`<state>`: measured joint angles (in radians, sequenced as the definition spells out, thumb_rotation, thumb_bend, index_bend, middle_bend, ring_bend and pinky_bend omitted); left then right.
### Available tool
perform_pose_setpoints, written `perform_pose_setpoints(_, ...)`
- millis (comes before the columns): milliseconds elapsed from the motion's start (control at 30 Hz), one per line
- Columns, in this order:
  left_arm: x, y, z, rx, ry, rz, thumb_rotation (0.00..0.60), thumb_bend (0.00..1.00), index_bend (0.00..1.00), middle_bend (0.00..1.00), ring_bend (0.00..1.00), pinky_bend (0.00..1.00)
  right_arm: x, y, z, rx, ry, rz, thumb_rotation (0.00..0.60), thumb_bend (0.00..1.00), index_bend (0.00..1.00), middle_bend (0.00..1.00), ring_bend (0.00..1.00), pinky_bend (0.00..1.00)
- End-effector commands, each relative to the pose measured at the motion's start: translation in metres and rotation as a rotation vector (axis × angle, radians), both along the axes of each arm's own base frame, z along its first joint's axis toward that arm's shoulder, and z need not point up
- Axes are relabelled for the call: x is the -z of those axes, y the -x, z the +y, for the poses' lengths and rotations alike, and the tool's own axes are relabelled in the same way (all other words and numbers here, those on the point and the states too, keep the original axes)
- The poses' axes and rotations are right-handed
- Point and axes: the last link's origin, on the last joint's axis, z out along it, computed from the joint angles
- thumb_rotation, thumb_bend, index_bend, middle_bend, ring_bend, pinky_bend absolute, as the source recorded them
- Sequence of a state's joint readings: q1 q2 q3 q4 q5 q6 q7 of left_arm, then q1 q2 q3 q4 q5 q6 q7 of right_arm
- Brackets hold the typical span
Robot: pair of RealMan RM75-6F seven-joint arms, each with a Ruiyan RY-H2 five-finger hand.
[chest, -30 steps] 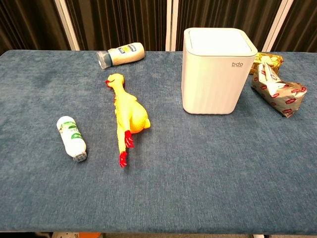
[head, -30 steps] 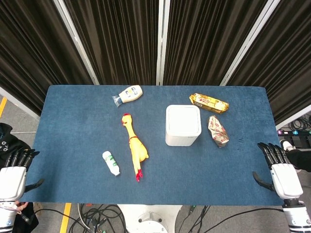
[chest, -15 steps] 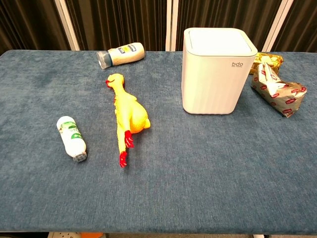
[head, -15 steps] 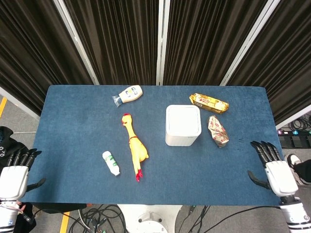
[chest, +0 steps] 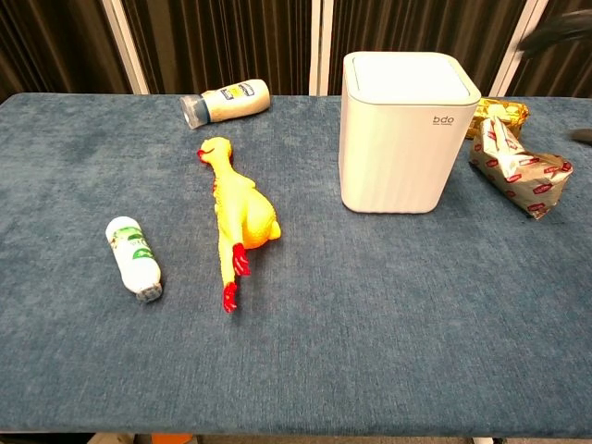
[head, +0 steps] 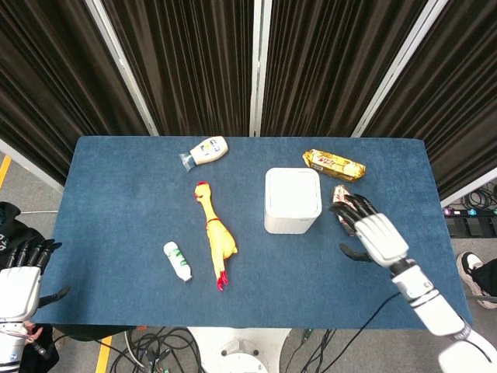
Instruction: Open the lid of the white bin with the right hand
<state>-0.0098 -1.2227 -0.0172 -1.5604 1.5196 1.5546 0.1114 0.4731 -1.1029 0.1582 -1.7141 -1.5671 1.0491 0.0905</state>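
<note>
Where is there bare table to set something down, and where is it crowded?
Bare: the near strip in front of the white bin and rubber chicken, plus the far left corner. Crowded: right of the bin, where the right hand hovers over the silver wrapper beside the gold packet.

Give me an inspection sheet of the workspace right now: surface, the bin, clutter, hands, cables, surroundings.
Surface: blue cloth-covered table, flat.
Job's things: white bin upright near the middle, lid closed.
Clutter: rubber chicken lying left of the bin; small white bottle on its side beside the chicken; larger bottle on its side at the far edge; gold snack packet behind the bin on its right; crumpled wrapper right of the bin.
Hands: right hand over the table right of the bin, fingers spread, holding nothing; left hand off the near-left corner, holding nothing.
Cables: loose cables on the floor under the near edge.
Surroundings: dark curtains behind.
</note>
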Motion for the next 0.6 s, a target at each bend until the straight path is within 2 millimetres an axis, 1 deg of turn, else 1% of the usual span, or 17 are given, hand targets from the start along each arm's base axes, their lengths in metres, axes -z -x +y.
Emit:
perform_pose_setpoints(33,0.001,0.001,0.001,0.000,0.005,-0.003,0.600,0.00,0.20,0.16,0.07,0.09,0.022,-0.029,-0.028,-0.028,-0.042,0.014,0.600,0.23,0.16,0.15,0.00,0.00)
perform_pose_setpoints(167,0.001,0.002,0.003,0.002,0.006,-0.003,0.600,0.00,0.20,0.16,0.07,0.09,0.039,-0.044,-0.042,-0.047,-0.046,0.024,0.600,0.23,0.17,0.16,0.00,0.00)
perform_pose_setpoints(267,0.001,0.003,0.004,-0.003,0.005,-0.005,0.600,0.00,0.20,0.16,0.07,0.09,0.045,-0.050,-0.043,-0.059,-0.046,0.029,0.600,0.23,0.18,0.16,0.00,0.00)
perform_pose_setpoints(467,0.001,0.006,0.003,-0.009,0.006,-0.005,0.600,0.00,0.20,0.16,0.07,0.09,0.041,-0.045,-0.036,-0.050,-0.024,0.022,0.600,0.23,0.19,0.17,0.00,0.00)
perform_pose_setpoints(533,0.002,0.006,0.003,-0.006,0.006,-0.007,0.600,0.00,0.20,0.16,0.07,0.09,0.043,-0.042,-0.035,-0.042,-0.032,0.029,0.600,0.23,0.22,0.19,0.00,0.00)
perform_pose_setpoints(600,0.002,0.005,0.003,-0.002,0.004,-0.008,0.600,0.00,0.20,0.16,0.07,0.09,0.049,-0.039,-0.034,-0.032,-0.056,0.052,0.600,0.23,0.27,0.22,0.00,0.00)
